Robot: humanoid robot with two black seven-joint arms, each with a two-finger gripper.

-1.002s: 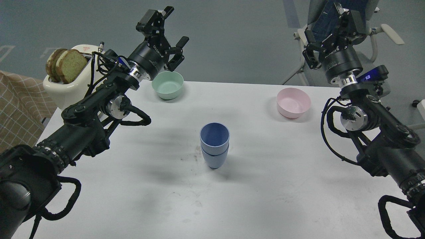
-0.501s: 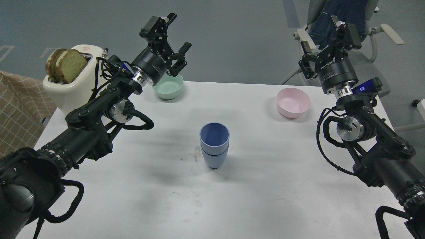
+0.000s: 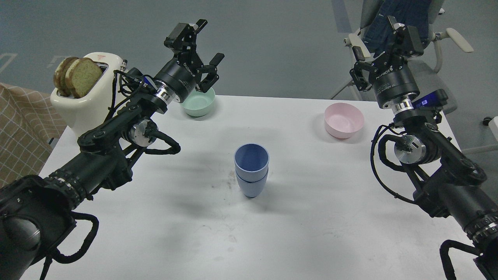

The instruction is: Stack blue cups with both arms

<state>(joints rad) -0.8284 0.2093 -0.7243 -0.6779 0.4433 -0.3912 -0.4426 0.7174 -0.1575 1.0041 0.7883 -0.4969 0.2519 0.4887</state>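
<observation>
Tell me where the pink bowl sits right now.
In the head view, the pink bowl sits on the white table's far right, below the right end effector.

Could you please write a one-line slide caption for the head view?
Two matte light-blue plastic cups stand nested mid-table, both black arms raised with open jaws.

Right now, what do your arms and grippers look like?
Both arms are black and jointed, with silver joint discs and looping black cables. The left gripper and right gripper are black two-finger units with white lettering on round bodies and a silver wrist ring.
</observation>
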